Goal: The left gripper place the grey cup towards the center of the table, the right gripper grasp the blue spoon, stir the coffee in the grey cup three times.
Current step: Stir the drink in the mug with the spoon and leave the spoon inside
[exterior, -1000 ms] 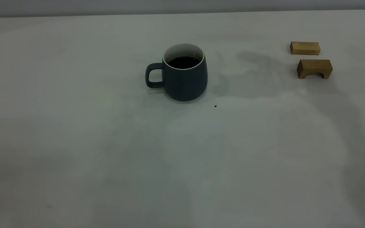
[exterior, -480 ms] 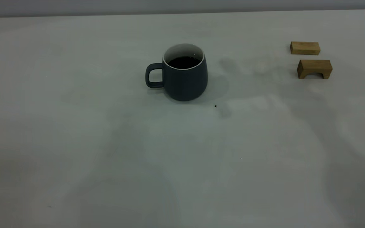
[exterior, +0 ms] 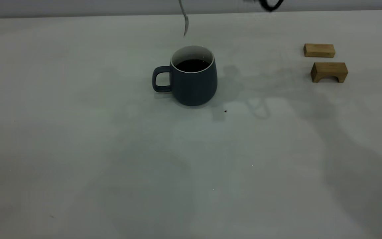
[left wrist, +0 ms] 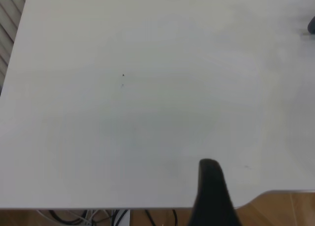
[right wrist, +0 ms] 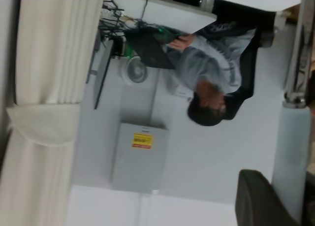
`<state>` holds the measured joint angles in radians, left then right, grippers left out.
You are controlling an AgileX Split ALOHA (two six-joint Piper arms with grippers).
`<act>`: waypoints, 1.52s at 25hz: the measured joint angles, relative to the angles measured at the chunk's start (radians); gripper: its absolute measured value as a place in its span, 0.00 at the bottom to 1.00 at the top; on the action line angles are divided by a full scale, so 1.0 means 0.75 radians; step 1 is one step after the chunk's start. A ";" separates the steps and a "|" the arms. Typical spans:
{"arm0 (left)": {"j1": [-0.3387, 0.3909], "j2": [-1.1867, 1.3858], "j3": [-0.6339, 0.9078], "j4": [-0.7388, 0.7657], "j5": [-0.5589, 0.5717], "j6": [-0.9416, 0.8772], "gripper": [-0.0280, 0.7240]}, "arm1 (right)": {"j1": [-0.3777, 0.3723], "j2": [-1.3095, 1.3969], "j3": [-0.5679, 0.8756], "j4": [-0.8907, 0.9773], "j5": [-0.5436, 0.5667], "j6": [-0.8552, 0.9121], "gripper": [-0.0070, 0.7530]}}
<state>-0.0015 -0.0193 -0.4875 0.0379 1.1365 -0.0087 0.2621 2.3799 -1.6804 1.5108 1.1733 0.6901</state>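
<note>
The grey cup [exterior: 192, 79] stands upright near the middle of the table [exterior: 111, 149], its handle pointing left, with dark coffee [exterior: 192, 65] inside. The metal bowl of the blue spoon [exterior: 185, 26] hangs down from the top edge, just above the cup's far rim and clear of the coffee. In the right wrist view my right gripper [right wrist: 291, 206] is shut on the spoon's pale blue handle [right wrist: 294, 152]. In the exterior view only a black cable loop [exterior: 270, 4] of that arm shows. My left gripper [left wrist: 211, 196] is parked over bare table near its edge, away from the cup.
Two tan wooden blocks sit at the back right, a flat one [exterior: 319, 50] and an arched one [exterior: 329, 72]. A tiny dark speck [exterior: 225, 111] lies just right of the cup's base. A seated person [right wrist: 216, 73] shows in the room behind.
The spoon's bowl and a loop of the right arm's cable have come into view at the top, above the cup. Shadows on the table have shifted. The cup has not moved.
</note>
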 joint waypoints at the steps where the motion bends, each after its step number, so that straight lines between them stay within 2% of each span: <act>1: 0.000 0.000 0.000 0.000 0.000 0.000 0.82 | 0.000 0.020 -0.001 0.019 -0.001 0.003 0.19; 7: 0.000 0.000 0.000 0.000 0.000 0.000 0.82 | -0.001 0.127 -0.003 0.117 -0.018 0.006 0.19; 15: 0.000 0.000 0.000 0.000 0.000 0.000 0.82 | -0.002 0.240 -0.007 0.196 -0.133 -0.006 0.19; 24: 0.000 0.000 0.000 0.000 0.000 0.000 0.82 | -0.021 0.319 -0.012 0.257 -0.196 -0.309 0.19; 28: 0.000 0.000 0.000 0.000 0.000 0.000 0.82 | -0.043 0.320 -0.016 0.202 -0.188 -0.349 0.19; 31: 0.000 0.000 0.000 0.000 0.000 0.000 0.82 | -0.056 0.320 -0.019 0.152 -0.173 -0.265 0.19; 38: 0.000 0.000 0.000 0.000 0.000 0.000 0.82 | -0.068 0.319 -0.022 0.080 -0.111 0.246 0.19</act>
<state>-0.0015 -0.0193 -0.4875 0.0379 1.1365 -0.0087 0.2114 2.6189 -1.6966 1.5709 1.0898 0.8745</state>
